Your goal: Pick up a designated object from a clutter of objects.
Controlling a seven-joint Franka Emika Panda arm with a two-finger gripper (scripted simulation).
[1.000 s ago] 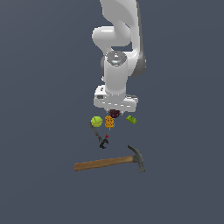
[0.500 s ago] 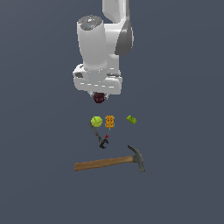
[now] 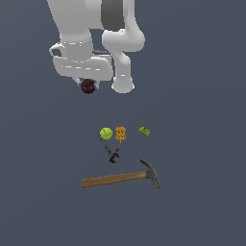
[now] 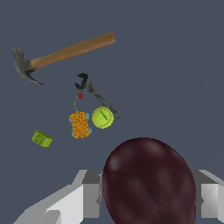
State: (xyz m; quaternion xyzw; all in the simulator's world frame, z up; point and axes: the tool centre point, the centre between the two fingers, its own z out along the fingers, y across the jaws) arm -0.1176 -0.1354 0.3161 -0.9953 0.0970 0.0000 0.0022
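Plum-like maroon ball (image 3: 88,86) sits clamped in my gripper (image 3: 88,87), which is closed on it from both sides; in the wrist view the maroon ball (image 4: 148,181) fills the space between the two grey fingers (image 4: 89,199), so I judge the grasp to be centred rather than caught on an edge. In the exterior view the ball hangs well above the yellow-green ball (image 3: 106,133) and off to the exterior view's left of it, clear of everything else.

Taking the yellow-green ball as my landmark: the orange patterned block (image 3: 120,134) is just beside it, the small green piece (image 3: 144,131) lies farther out past the block, the black clamp (image 3: 111,153) reaches away from it towards the hammer (image 3: 120,178), and the hammer is the farthest item.

I judge the pick to be essentially made, with only a secure hold left to show. To do this well I would keep the squeeze firm and unchanged, move slowly without jerks, since a round smooth ball may roll out of flat pads, and stay high over the clutter.
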